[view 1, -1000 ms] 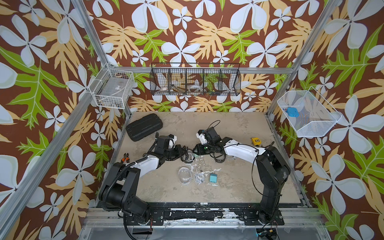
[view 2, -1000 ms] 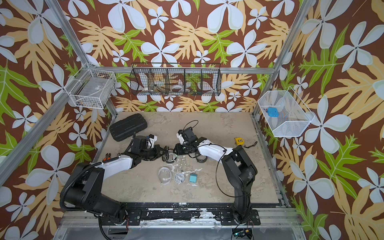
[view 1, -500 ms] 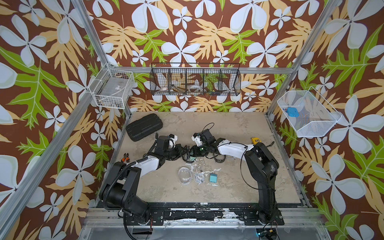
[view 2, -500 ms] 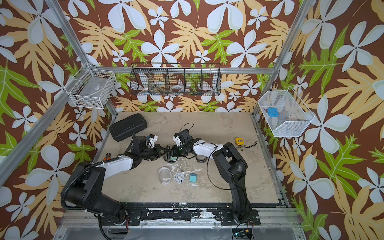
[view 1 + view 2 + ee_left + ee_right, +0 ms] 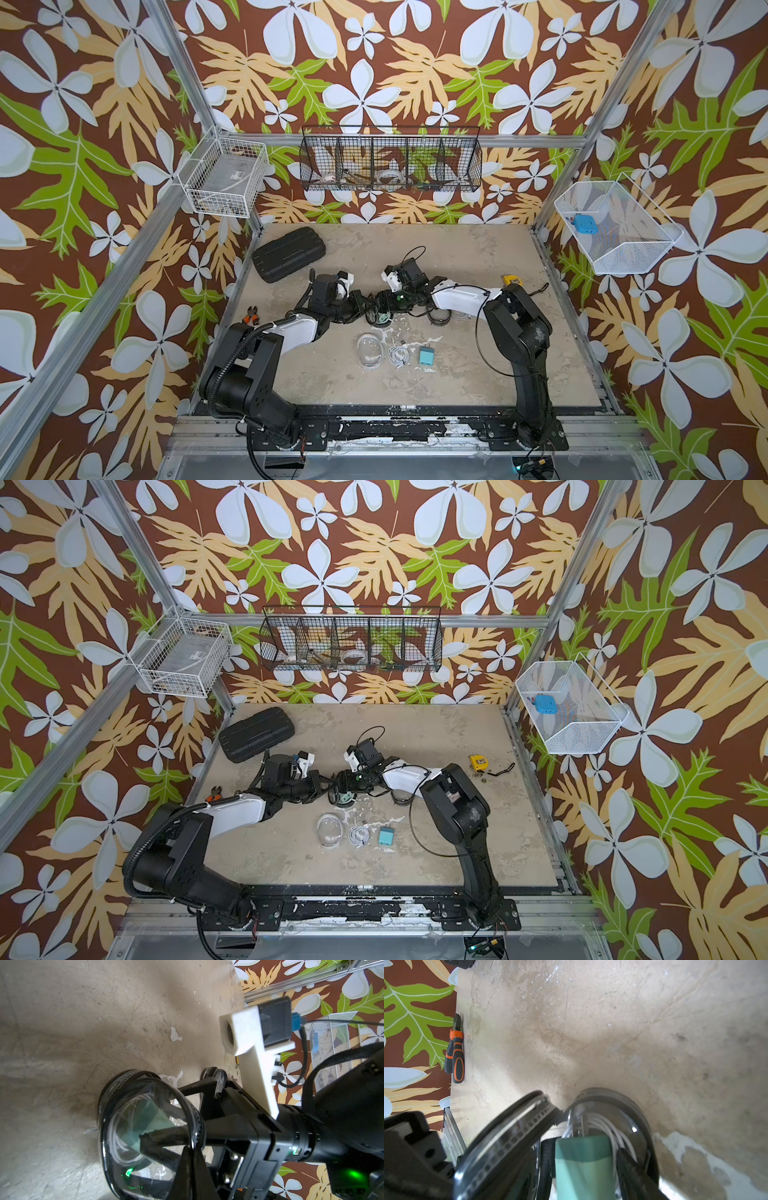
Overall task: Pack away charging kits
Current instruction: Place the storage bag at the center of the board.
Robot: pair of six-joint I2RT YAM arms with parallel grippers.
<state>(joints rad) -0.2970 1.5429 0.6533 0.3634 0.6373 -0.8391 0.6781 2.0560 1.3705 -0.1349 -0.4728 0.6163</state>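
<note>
A black-rimmed clear pouch (image 5: pixel 378 319) lies open mid-table. My left gripper (image 5: pixel 192 1148) is shut on the rim of its raised lid (image 5: pixel 145 1126). My right gripper (image 5: pixel 584 1147) reaches into the pouch base (image 5: pixel 623 1101). Its fingers stand slightly apart on either side of the mint green plug (image 5: pixel 583 1159), which rests against the coiled white cable (image 5: pixel 602 1124). Nearer the front lie a clear-rimmed pouch (image 5: pixel 369 351), a second coiled cable (image 5: pixel 398 355) and a teal plug (image 5: pixel 424 356). Another black-rimmed pouch (image 5: pixel 439 318) sits under my right forearm.
A black ribbed hard case (image 5: pixel 289 253) lies at the back left. Orange-handled pliers (image 5: pixel 251 320) sit by the left edge and a yellow tape measure (image 5: pixel 510 280) at the right. Wire baskets hang on the walls, and the right one (image 5: pixel 615 249) holds a blue gadget (image 5: pixel 584 224).
My right arm has folded in and pushed leftward into the pouch with the mint plug. Its jaws have widened around the plug. The left arm has kept its hold.
</note>
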